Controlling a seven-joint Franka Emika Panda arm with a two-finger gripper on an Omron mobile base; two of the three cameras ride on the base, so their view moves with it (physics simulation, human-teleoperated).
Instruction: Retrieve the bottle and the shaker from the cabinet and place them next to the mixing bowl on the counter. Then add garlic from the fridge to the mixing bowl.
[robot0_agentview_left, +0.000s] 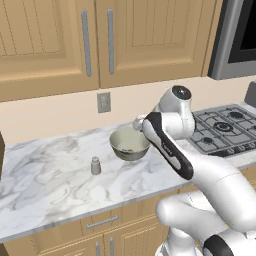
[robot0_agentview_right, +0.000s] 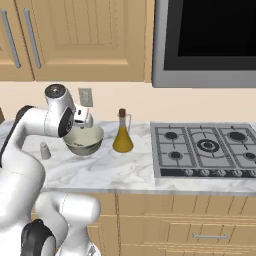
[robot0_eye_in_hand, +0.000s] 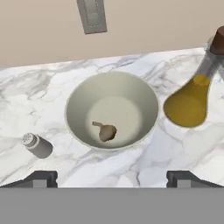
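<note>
Garlic (robot0_eye_in_hand: 105, 131) lies in the mixing bowl (robot0_eye_in_hand: 144, 94) directly below the end effector (robot0_eye_in_hand: 112, 177), fingers spread wide, empty

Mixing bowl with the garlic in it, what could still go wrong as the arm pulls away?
The open gripper hangs just above the mixing bowl, so a low retreat could clip its rim and tip out the garlic. The bottle stands close beside the bowl; a sideways swing might topple it. The shaker seems safer.

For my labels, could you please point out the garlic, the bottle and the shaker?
garlic (robot0_eye_in_hand: 105, 131), hand view, on its bulb in the mixing bowl.
bottle (robot0_agentview_right: 122, 140), right base view, on its yellow body.
shaker (robot0_agentview_left: 95, 166), left base view, on its side.
</note>
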